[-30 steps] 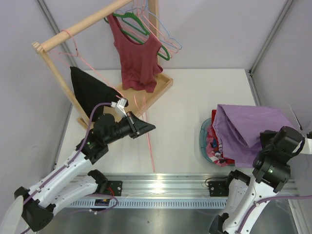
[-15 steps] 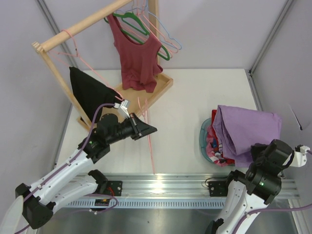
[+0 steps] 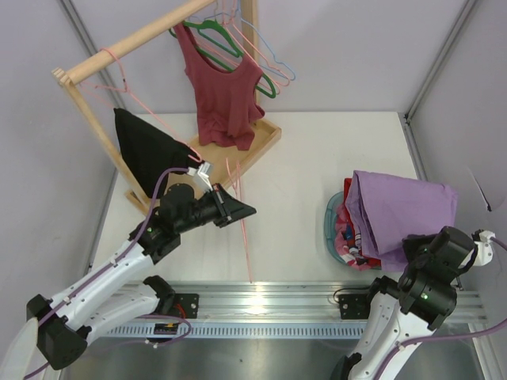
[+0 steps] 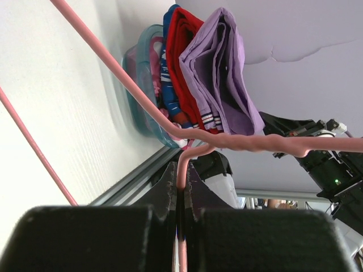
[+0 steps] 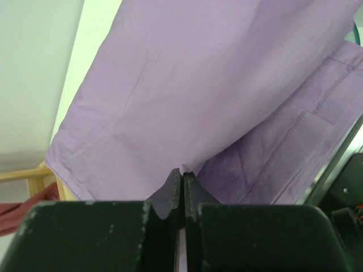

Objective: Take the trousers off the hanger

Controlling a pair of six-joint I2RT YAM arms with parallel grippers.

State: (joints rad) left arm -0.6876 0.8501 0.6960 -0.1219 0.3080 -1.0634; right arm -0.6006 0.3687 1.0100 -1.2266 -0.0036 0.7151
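Note:
The lilac trousers lie folded over a basket of clothes at the right and are off the hanger. My right gripper is shut on a fold of them, and in the right wrist view the fabric fills the frame above my closed right gripper. The thin pale pink hanger hangs bare from my left gripper over the table's middle. In the left wrist view my left gripper is shut on the hanger's wire, with the trousers beyond.
A teal basket holds red and blue clothes under the trousers. A wooden rack at the back left carries a maroon top, a green hanger, a light blue hanger and a black garment. Walls enclose the table.
My right arm has drawn back toward the near edge with the trousers in its grip, and the fabric has slid a little. My left gripper has shifted slightly with the hanger.

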